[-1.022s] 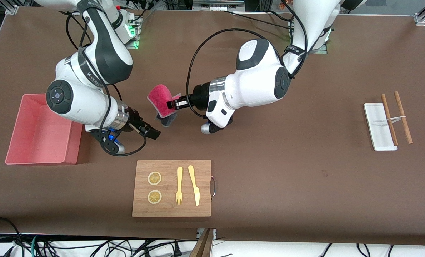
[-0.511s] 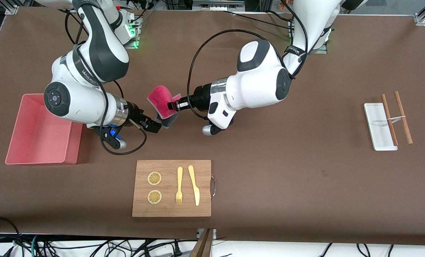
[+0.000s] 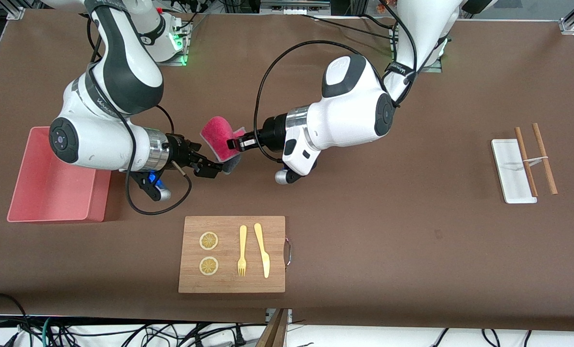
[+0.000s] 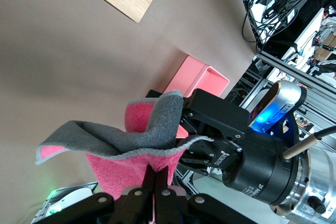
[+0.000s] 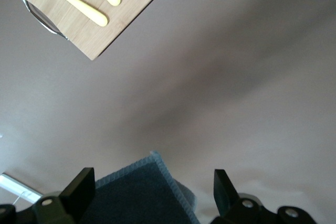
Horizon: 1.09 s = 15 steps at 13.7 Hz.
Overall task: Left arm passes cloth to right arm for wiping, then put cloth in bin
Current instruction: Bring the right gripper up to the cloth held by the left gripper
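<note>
Cloth at handover, above the table beside the bin [image 3: 55,185].
Left gripper [image 3: 230,142] clenched on cloth [image 3: 217,139]; right gripper [image 3: 215,168] spread wide, its fingers [image 5: 79,184] flanking the hanging grey corner.

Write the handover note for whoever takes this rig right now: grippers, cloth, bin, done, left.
Left gripper: shut on the cloth, holding it in the air above the table, between the two arms.
Right gripper: open, its fingers on either side of the cloth's hanging grey corner, not closed on it.
Bin: at the right arm's end of the table, nothing seen in it.
Done: cloth lifted and presented.
Left: right gripper closes, left releases, wiping, then cloth into the bin.
</note>
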Motion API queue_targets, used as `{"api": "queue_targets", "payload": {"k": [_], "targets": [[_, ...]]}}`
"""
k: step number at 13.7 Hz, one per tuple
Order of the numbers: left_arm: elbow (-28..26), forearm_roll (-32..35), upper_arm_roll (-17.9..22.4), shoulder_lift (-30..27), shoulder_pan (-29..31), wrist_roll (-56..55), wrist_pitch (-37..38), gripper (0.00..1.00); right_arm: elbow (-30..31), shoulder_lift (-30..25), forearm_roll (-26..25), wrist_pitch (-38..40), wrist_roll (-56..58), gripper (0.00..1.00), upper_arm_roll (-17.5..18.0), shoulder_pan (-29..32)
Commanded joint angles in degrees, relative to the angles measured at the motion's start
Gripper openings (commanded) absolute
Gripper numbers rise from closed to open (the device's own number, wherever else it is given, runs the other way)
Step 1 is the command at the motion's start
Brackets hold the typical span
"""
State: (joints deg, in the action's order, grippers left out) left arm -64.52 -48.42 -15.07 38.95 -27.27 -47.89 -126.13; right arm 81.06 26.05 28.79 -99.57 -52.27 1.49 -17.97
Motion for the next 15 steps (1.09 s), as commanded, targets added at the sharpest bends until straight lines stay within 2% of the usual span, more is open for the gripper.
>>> {"api": "queue_targets", "payload": {"k": [1,4,5,7,8,9,10,11,13,15], "targets": [[1.9,-1.7,0.2,1.0,-0.3,0.0,0.0,0.00,0.2,0.0,2.1,0.8,-1.0,1.00,0.3,0.2],[1.9,-1.7,0.2,1.0,-0.2,0.0,0.0,0.00,0.5,0.5,3.6,1.0,-4.2,0.99,0.3,0.0],[1.9,-1.7,0.2,1.0,-0.2,0.0,0.0,0.00,0.5,0.8,3.6,1.0,-5.0,0.94,0.4,-0.1],[1.9,-1.7,0.2,1.0,-0.2,0.0,0.0,0.00,0.6,1.3,4.2,1.1,-5.4,0.55,0.4,-0.1],[1.9,-1.7,0.2,1.0,-0.2,0.0,0.0,0.00,0.6,1.6,5.5,1.1,-6.3,0.40,0.4,-0.1],[1.9,-1.7,0.2,1.0,-0.2,0.0,0.0,0.00,0.6,1.7,7.1,1.1,-7.7,0.30,0.4,-0.1],[1.9,-1.7,0.2,1.0,-0.2,0.0,0.1,0.00,0.6,1.7,8.0,1.1,-8.5,0.26,0.4,-0.1],[1.9,-1.7,0.2,1.0,-0.1,0.0,0.1,0.00,0.6,1.7,8.1,1.1,-8.5,0.13,0.4,-0.1],[1.9,-1.7,0.2,1.0,-0.2,0.0,0.1,0.00,0.6,1.7,8.2,1.2,-8.5,0.00,0.4,-0.1],[1.9,-1.7,0.2,1.0,-0.1,0.0,0.1,0.00,0.6,1.7,8.2,1.7,-8.6,0.00,0.5,-0.1]]}}
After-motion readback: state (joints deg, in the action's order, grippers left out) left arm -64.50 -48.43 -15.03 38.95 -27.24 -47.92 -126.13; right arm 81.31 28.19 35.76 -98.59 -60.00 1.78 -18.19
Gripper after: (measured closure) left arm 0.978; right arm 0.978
